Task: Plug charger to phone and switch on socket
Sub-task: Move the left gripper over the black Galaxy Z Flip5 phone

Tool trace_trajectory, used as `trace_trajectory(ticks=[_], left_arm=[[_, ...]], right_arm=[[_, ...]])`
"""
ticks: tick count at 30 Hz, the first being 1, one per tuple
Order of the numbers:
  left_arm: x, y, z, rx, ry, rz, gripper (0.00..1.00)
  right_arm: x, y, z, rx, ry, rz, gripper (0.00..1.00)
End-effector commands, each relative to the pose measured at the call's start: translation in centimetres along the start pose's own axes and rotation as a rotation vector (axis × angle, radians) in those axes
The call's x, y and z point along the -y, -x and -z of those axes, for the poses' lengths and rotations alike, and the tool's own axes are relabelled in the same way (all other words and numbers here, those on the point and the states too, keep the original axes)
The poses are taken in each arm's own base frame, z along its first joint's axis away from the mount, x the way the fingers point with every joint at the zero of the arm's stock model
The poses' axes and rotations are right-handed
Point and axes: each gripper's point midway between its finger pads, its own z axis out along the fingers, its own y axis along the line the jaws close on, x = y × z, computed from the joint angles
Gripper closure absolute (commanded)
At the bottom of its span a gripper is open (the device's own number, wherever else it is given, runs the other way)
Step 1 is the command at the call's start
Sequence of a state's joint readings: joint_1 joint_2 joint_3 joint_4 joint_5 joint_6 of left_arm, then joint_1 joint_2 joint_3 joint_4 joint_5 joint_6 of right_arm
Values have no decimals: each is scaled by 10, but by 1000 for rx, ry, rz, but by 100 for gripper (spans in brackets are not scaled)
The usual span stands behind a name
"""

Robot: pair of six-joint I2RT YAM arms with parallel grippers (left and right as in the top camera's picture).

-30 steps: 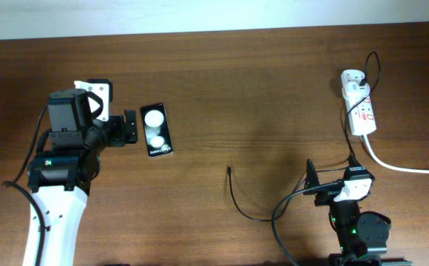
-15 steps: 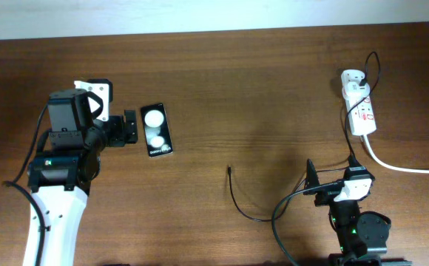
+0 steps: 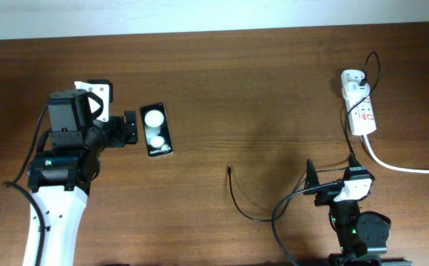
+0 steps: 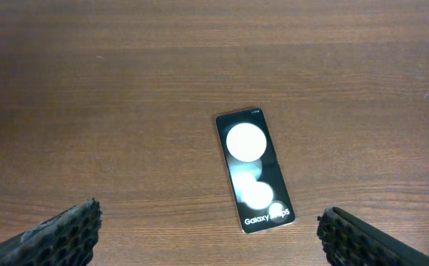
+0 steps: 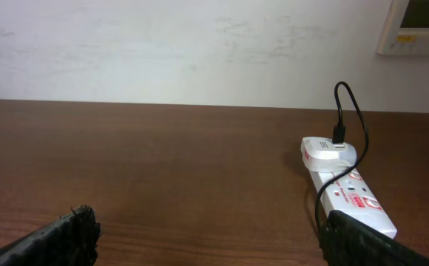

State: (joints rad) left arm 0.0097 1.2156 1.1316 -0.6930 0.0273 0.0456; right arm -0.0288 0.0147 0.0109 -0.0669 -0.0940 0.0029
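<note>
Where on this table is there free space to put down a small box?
The widest bare patch of the table is its middle, between the phone and the socket, beyond the charger's loose tip. The strip along the far edge is bare too. The near right is crowded: the charger loops there by the right gripper.

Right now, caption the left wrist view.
Black phone lies on the wooden table, framed by the open left hand.

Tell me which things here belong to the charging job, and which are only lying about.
Belong to the job:
phone
charger, already in the socket
socket

Not part of the job:
wall panel
table, only the support
</note>
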Motion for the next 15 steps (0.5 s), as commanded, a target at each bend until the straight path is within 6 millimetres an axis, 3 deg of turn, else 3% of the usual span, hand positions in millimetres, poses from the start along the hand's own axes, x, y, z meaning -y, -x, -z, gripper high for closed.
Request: trace_trajectory(ticks=[1,15], left_arm=[[0,10,5,25,-6,-9,1],[0,8,5,17,-6,-9,1]], right_arm=[[-2,-2,0,-3,9,-1,1],[-2,-2,0,-3,9,-1,1]])
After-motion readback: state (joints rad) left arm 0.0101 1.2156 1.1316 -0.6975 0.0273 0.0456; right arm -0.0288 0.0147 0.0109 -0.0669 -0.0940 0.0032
